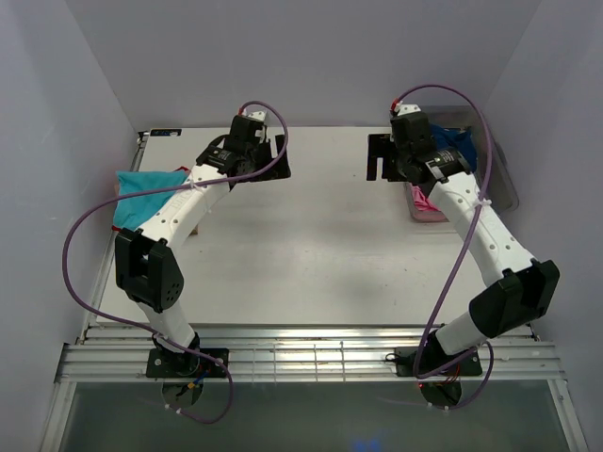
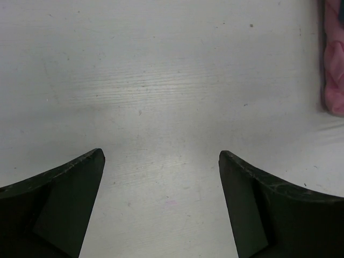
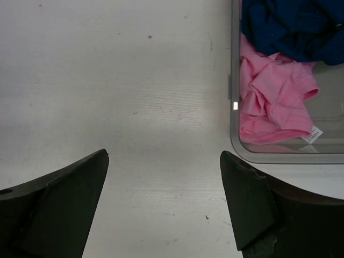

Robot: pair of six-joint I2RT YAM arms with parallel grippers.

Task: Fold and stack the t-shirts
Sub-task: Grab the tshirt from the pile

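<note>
Evidently no shirt is yet gripped: the left fingers (image 2: pixel 59 209) and right fingers (image 3: pixel 59 209) are held wide open, empty, above the worktop (image 1: pixel 320 245). The pink t-shirt (image 3: pixel 274 102) and navy t-shirt (image 3: pixel 290 24) are crumpled in the tub (image 3: pixel 235 123) at right; the turquoise t-shirt (image 1: pixel 146 193) lies at the left edge. Next, one likely needs to be pulled out and spread flat.

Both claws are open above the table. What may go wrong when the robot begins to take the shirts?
The pink shirt and navy shirt lie crumpled together in the clear tub; the right claw may lift both or drag the tub. The turquoise shirt lies partly under the left arm, so that arm may catch it.
</note>
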